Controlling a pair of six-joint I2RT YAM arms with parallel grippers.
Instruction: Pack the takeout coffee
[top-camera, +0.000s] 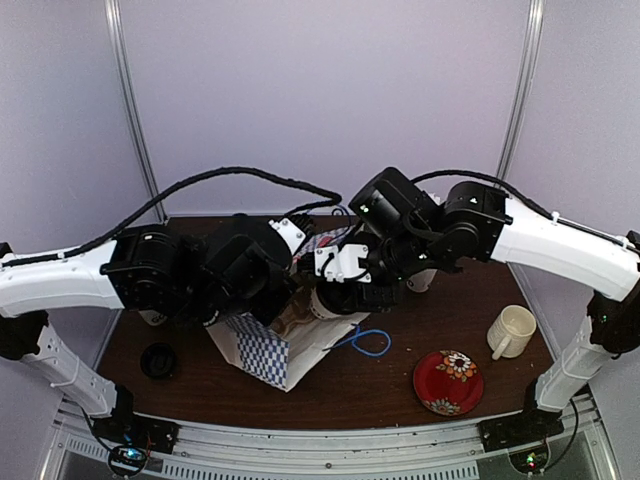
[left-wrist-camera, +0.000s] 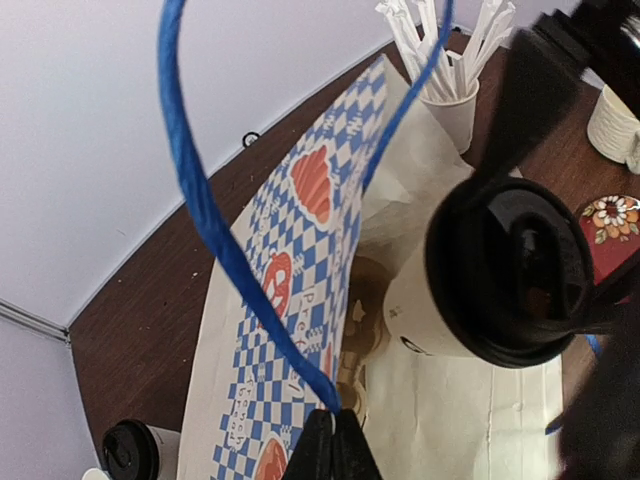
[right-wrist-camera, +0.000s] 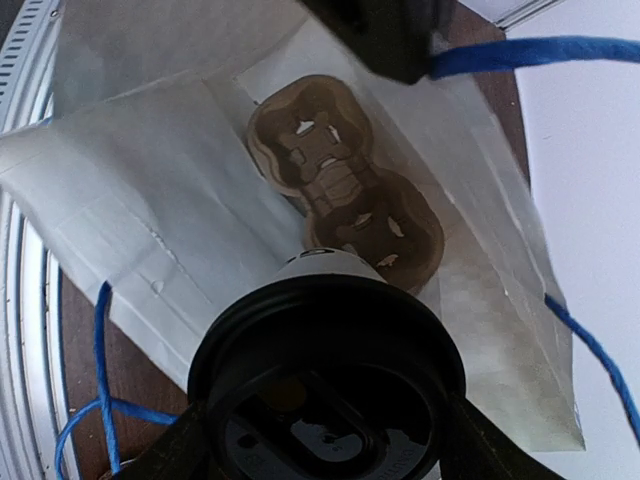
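Lidded coffee cup (right-wrist-camera: 325, 370) hung clamped in right pincer (right-wrist-camera: 325, 450) over cardboard carrier (right-wrist-camera: 340, 190) inside bag (right-wrist-camera: 130, 190); left pincer (left-wrist-camera: 335, 445) pinched blue handle (left-wrist-camera: 200, 200).

I work in a robotics test booth. Plain pale wall panels (top-camera: 320, 90) close me in from nine round to three o'clock, joined by bare metal uprights (top-camera: 130, 110). My arms are bolted to an aluminium rail (top-camera: 330, 452) at six o'clock, with black cable (top-camera: 230, 175) looping above them. On the dark table (top-camera: 460, 310), the paper bag (top-camera: 262, 355), takeout coffee cup (left-wrist-camera: 420, 300), mug (top-camera: 512, 330) at four and plate (top-camera: 448, 381) at five sit as staged props.
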